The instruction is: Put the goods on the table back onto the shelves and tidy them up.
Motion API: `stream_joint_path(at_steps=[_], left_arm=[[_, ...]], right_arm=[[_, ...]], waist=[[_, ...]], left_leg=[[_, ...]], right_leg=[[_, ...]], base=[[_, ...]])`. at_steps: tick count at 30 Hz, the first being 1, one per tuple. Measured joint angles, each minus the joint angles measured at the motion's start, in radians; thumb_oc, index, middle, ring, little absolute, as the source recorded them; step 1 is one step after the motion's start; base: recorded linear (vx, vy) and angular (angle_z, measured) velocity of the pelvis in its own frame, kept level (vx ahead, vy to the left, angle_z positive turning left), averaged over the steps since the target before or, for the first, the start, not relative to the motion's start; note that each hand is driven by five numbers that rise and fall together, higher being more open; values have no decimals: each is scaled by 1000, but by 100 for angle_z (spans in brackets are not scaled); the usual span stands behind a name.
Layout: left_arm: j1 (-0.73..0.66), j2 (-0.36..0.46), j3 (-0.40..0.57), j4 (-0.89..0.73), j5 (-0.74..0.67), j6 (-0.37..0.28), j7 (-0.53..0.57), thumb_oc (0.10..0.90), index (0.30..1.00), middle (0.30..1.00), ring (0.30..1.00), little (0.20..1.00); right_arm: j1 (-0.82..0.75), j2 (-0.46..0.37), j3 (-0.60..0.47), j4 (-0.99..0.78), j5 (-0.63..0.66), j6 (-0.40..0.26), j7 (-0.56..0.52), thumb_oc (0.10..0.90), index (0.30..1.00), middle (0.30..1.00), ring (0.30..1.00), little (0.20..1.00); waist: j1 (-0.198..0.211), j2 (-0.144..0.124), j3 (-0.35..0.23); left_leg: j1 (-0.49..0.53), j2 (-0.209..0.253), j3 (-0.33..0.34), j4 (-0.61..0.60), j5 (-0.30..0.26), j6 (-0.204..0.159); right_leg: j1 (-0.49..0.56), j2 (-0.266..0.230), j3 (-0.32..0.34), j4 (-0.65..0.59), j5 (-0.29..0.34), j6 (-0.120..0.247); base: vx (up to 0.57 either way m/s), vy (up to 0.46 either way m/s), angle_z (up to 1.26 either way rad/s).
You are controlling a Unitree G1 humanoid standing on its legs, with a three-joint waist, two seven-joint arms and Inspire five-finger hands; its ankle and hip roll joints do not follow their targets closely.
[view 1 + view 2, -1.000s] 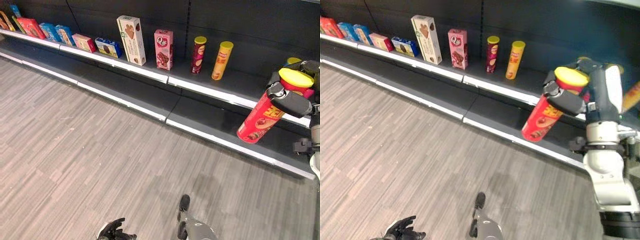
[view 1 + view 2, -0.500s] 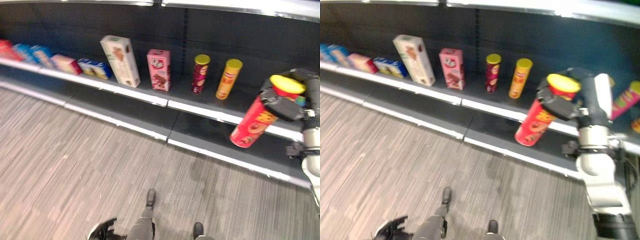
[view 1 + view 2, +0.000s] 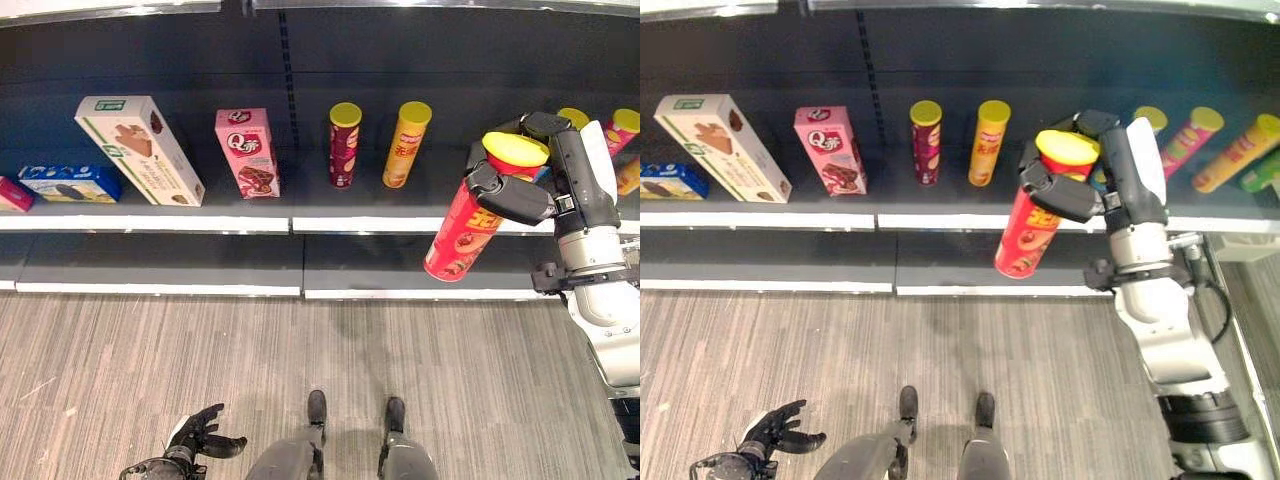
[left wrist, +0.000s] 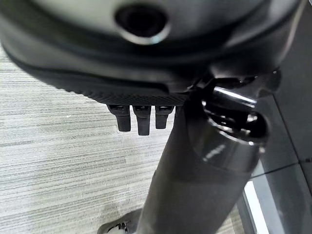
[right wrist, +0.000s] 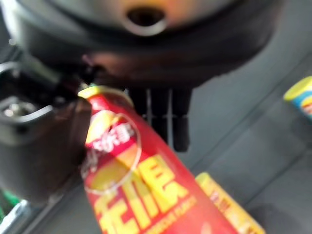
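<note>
On the far left of the upper shelf a blue box lies flat. Next to it a tall white box leans to the left, and a pink box stands upright beside it. Further right stand a dark red can and a yellow can, near each other but apart. Low over the wooden floor, the left hand hangs with its fingers apart and relaxed, holding nothing. On the right, the right hand holds the big red can with a yellow lid in the air in front of the shelf, fingers clamped on its upper part. The can is tilted, its bottom pointing down to the left. Behind the hand, more cans lean on the shelf.
</note>
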Motion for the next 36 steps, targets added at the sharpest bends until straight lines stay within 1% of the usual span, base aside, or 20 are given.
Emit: stream_joint_path(at_steps=[4, 5, 9, 11, 13, 14, 16, 18, 19, 20, 21, 22, 23, 24, 25, 26, 27, 28, 31, 36], left_arm=[[10, -1, 4, -13, -1, 0, 1, 800, 900, 900, 900, 900], [16, -6, 4, -18, -1, 0, 2, 800, 900, 900, 900, 900], [45, -12, 2, -62, -2, -1, -5, 800, 900, 900, 900, 900], [24, -21, 0, -61, -9, 0, -6, 800, 900, 900, 900, 900], [-27, -34, -4, -56, -11, -1, -5, 800, 900, 900, 900, 900], [-60, -37, -2, -54, -11, -1, 1, 800, 900, 900, 900, 900], [-92, -33, 3, -61, -13, -1, 11, 800, 900, 900, 900, 900], [-96, -23, 7, -86, -16, -7, 20, 800, 900, 900, 900, 900], [-84, -31, 12, -124, -23, -9, 23, 800, 900, 900, 900, 900], [-69, -33, 14, -153, -31, -16, 18, 800, 900, 900, 900, 900], [-78, -34, 14, -170, -41, -20, 19, 800, 900, 900, 900, 900], [-80, -34, 8, -192, -50, -19, 19, 800, 900, 900, 900, 900], [-73, -31, 1, -189, -45, -21, 18, 800, 900, 900, 900, 900], [-65, -32, -14, -190, -46, -14, 19, 800, 900, 900, 900, 900], [-35, -33, -30, -196, -47, -1, 18, 800, 900, 900, 900, 900], [-3, -32, -47, -208, -49, 0, 17, 800, 900, 900, 900, 900], [-2, -40, -54, -198, -49, -3, 14, 800, 900, 900, 900, 900], [-36, -46, -53, -152, -49, -7, 15, 800, 900, 900, 900, 900], [-79, -19, -41, -137, -50, -21, 19, 800, 900, 900, 900, 900], [-105, 1, -7, -123, -50, -41, 43, 800, 900, 900, 900, 900]], right_arm=[[0, 0, 8, 8, 0, 0, 0, 400, 300, 300, 300, 300], [-1, 0, 9, 10, 0, 0, 1, 400, 300, 300, 300, 300], [-31, -13, 16, 20, 0, 2, 0, 400, 300, 300, 300, 300], [-69, -28, 23, 54, 0, -7, -5, 400, 300, 300, 300, 300], [-112, -48, 17, 83, 1, -5, -9, 400, 300, 300, 300, 300], [-113, -60, 8, 80, 0, -2, -11, 400, 300, 300, 300, 300], [-85, -69, 8, 74, 0, 4, -5, 400, 300, 300, 300, 300], [-31, -61, -1, 51, -1, 6, -5, 400, 300, 300, 300, 300], [27, -64, -12, 35, -5, 8, -2, 400, 300, 300, 300, 300], [29, -54, -23, 36, -7, 6, -7, 400, 300, 300, 300, 300], [37, -55, -48, 36, -14, 7, -8, 400, 300, 300, 300, 300], [63, -57, -96, 23, -26, 7, -8, 400, 300, 300, 300, 300], [72, -46, -135, 14, -30, 7, -18, 400, 300, 300, 300, 300], [64, -44, -157, 16, -31, 9, -26, 400, 300, 300, 300, 300], [31, -32, -161, 15, -32, 14, -28, 400, 300, 300, 300, 300], [-6, -21, -157, 7, -31, 6, -44, 400, 300, 300, 300, 300], [-37, -19, -158, 9, -30, -7, -65, 400, 300, 300, 300, 300], [-64, -14, -157, 14, -29, -7, -88, 400, 300, 300, 300, 300], [-99, -28, -116, 21, -31, -7, -90, 400, 300, 300, 300, 300], [-165, -33, -34, 29, -79, 2, -92, 400, 300, 300, 300, 300]], waist=[[2, -33, 20], [2, -35, 22], [3, -24, 25], [-15, 1, 29], [-22, 58, 58], [-30, 80, 70], [-49, 80, 71], [-50, 67, 78], [-50, 70, 80], [-47, 69, 83], [-53, 57, 92], [-43, 32, 106], [-25, 14, 114], [-15, 5, 118], [1, 13, 116], [6, 19, 119], [-3, 34, 125], [-22, 59, 126], [-27, 61, 128], [10, 84, 142]], left_leg=[[21, 7, 12, 0, -18, -45], [29, 16, 10, 0, -22, -62], [33, 72, 21, 0, -33, -96], [31, 104, 7, 0, -43, -110], [18, 141, -3, 4, -64, -103], [9, 142, -28, 14, -64, -101], [20, 122, -66, 13, -74, -114], [51, 120, -104, 26, -88, -159], [44, 151, -157, 106, -126, -185], [-43, 176, -162, 266, -139, -223], [-180, 173, -160, 484, -132, -238], [-302, 169, -146, 646, -153, -206], [-326, 137, -129, 552, -194, -169], [-301, 112, -115, 400, -195, -148], [-261, 104, -103, 231, -168, -127], [-246, 76, -106, 169, -122, -133], [-235, 56, -105, 174, -64, -136], [-215, 67, -110, 151, 14, -94], [-209, 44, -92, 99, 30, -80], [-209, 24, -80, 76, 36, -75]], right_leg=[[8, 8, -50, -56, 128, -9], [15, 21, -50, -56, 148, -35], [6, 77, -80, -50, 147, -41], [-7, 90, -63, -24, 133, -28], [-103, 102, 2, 112, 56, 7], [-132, 72, 43, 87, 58, 12], [-125, 5, 96, -5, 80, 2], [-73, -10, 73, -37, 93, 9], [-24, 32, 34, -13, 137, -70], [-30, 49, 8, 17, 110, -97], [-45, 50, -28, 54, 83, -125], [-45, 53, -44, 57, 69, -141], [-35, 67, -41, 35, 72, -149], [-22, 77, -46, 11, 75, -150], [-23, 114, -21, 14, 71, -144], [-24, 141, -17, 19, 68, -148], [-25, 165, -15, 30, 50, -169], [-52, 183, -13, 76, 13, -164], [-114, 152, 2, 147, -38, -142], [-124, 130, 6, 144, -39, -126]], base=[[117, -17, -7], [107, -42, -11], [125, -89, -20], [280, -204, -3], [270, -163, 5], [363, -206, 26], [380, -268, 61], [172, -239, 93], [-11, -199, 106], [-7, -205, 114], [37, 14, 68], [59, 46, 60], [21, 85, 21], [-60, 72, -38], [-90, 101, -77], [-79, 100, -89], [-58, 67, -64], [-76, 90, -30], [-41, 82, -17], [6, 13, -6]])
